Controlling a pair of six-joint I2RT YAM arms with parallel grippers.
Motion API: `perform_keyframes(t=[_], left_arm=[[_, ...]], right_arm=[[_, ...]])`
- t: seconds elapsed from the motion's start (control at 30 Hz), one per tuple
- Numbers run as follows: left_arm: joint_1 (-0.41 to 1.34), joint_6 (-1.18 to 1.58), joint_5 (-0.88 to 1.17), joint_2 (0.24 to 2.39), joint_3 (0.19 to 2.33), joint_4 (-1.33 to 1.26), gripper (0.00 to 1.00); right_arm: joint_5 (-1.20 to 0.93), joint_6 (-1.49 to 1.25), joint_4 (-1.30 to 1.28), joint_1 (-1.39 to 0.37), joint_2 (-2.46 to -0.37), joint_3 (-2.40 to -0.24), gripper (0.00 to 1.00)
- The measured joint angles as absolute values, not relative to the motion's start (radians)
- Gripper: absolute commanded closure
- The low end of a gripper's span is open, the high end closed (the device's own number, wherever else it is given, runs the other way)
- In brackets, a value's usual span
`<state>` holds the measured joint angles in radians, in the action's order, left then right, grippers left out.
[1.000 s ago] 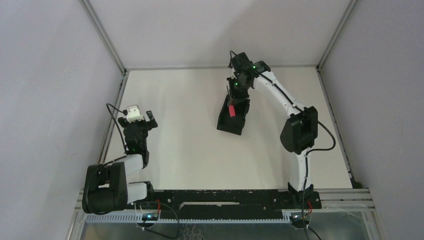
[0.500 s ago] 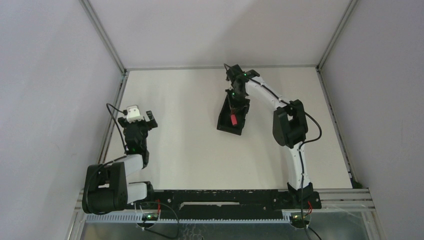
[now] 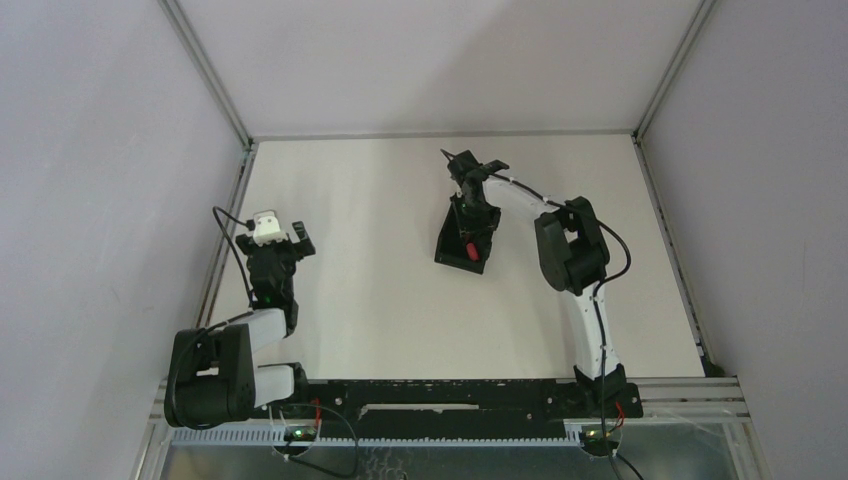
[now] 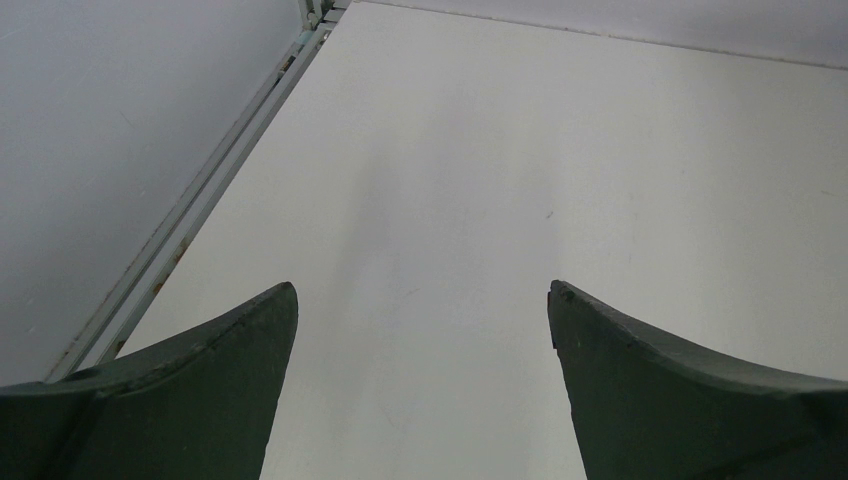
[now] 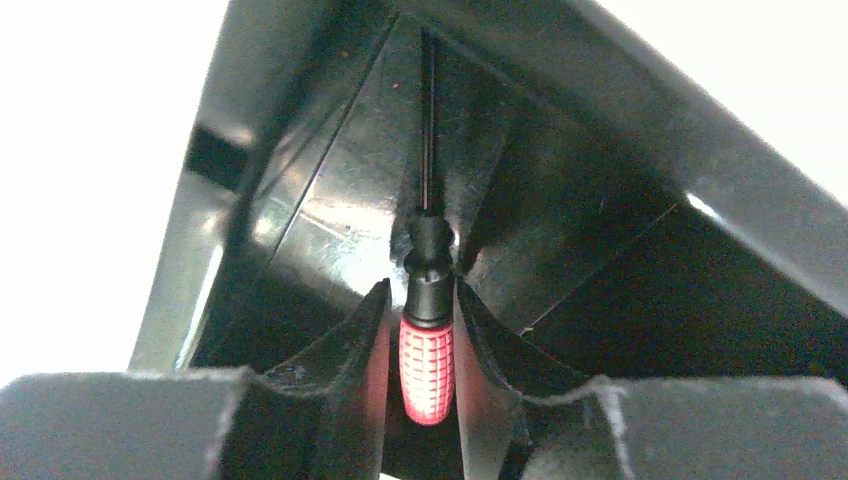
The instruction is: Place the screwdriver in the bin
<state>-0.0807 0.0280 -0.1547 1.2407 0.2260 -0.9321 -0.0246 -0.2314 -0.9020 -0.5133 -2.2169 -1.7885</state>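
The screwdriver (image 5: 428,370) lies let go on the bin's floor, its red handle between the slightly open right fingers (image 5: 345,375). The bin is set mid-bench (image 3: 350,300), toward the far edge. The left fingers (image 4: 200,400) are held wide apart near the left edge.
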Motion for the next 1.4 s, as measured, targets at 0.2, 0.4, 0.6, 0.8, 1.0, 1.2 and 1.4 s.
perform_keyframes(t=[0.2, 0.4, 0.6, 0.8, 1.0, 1.2, 1.4], left_arm=[[-0.081, 0.028, -0.155, 1.241, 0.226, -0.932, 0.0], [-0.081, 0.028, -0.155, 1.241, 0.226, -0.932, 0.0], [-0.081, 0.028, -0.155, 1.241, 0.226, -0.932, 0.0], [-0.081, 0.028, -0.155, 1.241, 0.226, -0.932, 0.0], [-0.081, 0.028, -0.155, 1.241, 0.226, -0.932, 0.0], [-0.081, 0.028, -0.155, 1.241, 0.226, -0.932, 0.0], [-0.081, 0.028, -0.155, 1.241, 0.226, -0.932, 0.0]], right_arm=[[0.022, -0.23, -0.906, -0.535, -2.139, -1.796, 0.57], [0.086, -0.226, -0.908, -0.547, -1.943, -1.811, 0.03], [0.131, -0.179, -0.838, -0.548, -1.665, -1.743, 0.0], [0.143, -0.15, -0.65, -0.536, -1.327, -1.396, 0.0], [0.141, -0.159, -0.527, -0.504, -1.165, -1.101, 0.0], [0.117, -0.215, -0.44, -0.439, -1.017, -0.786, 0.0], [0.103, -0.275, -0.407, -0.377, -0.909, -0.616, 0.01]])
